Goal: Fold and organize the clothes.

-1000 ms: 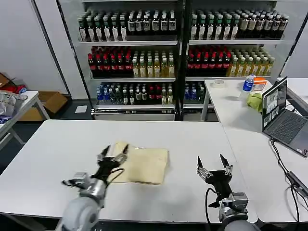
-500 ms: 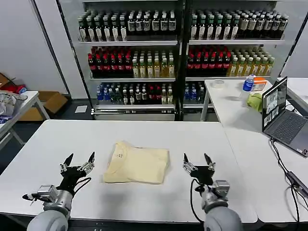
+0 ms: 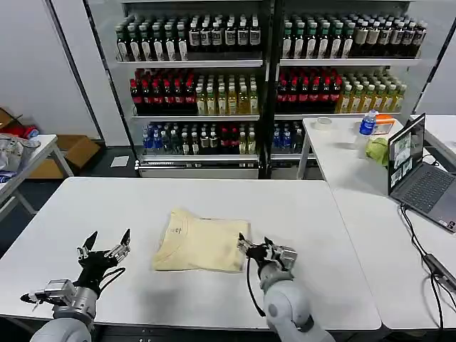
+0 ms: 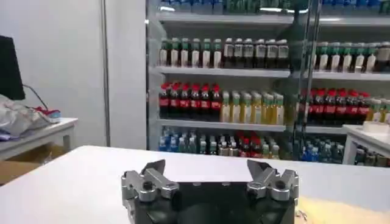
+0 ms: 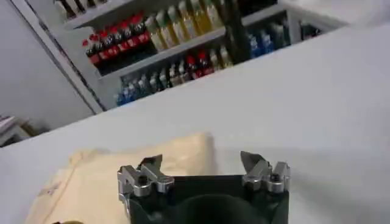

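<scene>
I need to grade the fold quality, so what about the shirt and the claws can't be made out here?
- T-shirt: underside layers hidden by its own top fold, head view.
- Its neck label: too small to read, head view.
- Right claw: contact with the shirt's edge unclear, head view.
- Shirt's near edge: covered by the right claw, right wrist view.
- Shirt in left wrist view: cut off by the frame corner.

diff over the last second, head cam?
Left gripper, open, pulled back left, clear of the T-shirt. Right gripper, open, swung left to the shirt's right edge. The folded shirt stayed put on the white table.
</scene>
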Motion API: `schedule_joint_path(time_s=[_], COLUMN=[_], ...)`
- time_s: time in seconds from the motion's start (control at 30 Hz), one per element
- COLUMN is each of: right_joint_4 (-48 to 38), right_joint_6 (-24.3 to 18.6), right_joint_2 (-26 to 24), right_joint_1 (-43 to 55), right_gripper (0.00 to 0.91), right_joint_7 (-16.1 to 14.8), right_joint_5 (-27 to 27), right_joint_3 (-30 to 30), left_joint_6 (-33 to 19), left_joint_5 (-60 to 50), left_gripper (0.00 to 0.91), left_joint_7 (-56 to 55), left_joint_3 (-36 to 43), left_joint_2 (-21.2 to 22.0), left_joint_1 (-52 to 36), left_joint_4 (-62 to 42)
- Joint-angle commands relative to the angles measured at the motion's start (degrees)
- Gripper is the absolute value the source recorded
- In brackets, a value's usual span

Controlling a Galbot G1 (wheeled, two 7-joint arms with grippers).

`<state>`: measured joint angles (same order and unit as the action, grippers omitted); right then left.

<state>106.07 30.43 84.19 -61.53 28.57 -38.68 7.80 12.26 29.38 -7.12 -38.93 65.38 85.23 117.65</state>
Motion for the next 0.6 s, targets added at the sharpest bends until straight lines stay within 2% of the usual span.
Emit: schedule_joint_path(time_s=[0.03, 0.1, 0.17, 0.27, 0.6], right_joint_4=[-7.74, -8.34, -8.79, -8.78, -8.43], right_joint_6=[2.79, 2.79, 2.76, 2.74, 2.74], right_joint_2=[4.81, 4.97, 5.13, 5.3, 4.6], right_joint_1=[6.47, 6.82, 7.25, 7.55, 7.58], right_gripper=[0.877, 0.605, 0.232, 0.0, 0.0], right_joint_7=[5.98, 6.46, 6.73, 6.95, 6.77], right_joint_5=[-8.23, -9.44, -10.2, -10.67, -10.75], right_joint_3=[-2.9, -2.87, -2.77, -2.32, -1.25], left_joint_6=[-0.22, -0.25, -0.26, -0.25, -0.25], left_joint_5=[-0.37, -0.37, -0.39, -0.37, -0.15], left_gripper=[0.907, 0.907, 0.907, 0.907, 0.907], left_joint_7=[0.07, 0.02, -0.05, -0.09, -0.09], left_joint_3=[-0.8, -0.6, -0.44, -0.37, -0.13], left_joint_2=[-0.14, -0.02, 0.11, 0.27, 0.2], left_joint_1=[1.12, 1.2, 1.19, 1.26, 1.05], left_joint_4=[0.44, 0.5, 0.5, 0.68, 0.42])
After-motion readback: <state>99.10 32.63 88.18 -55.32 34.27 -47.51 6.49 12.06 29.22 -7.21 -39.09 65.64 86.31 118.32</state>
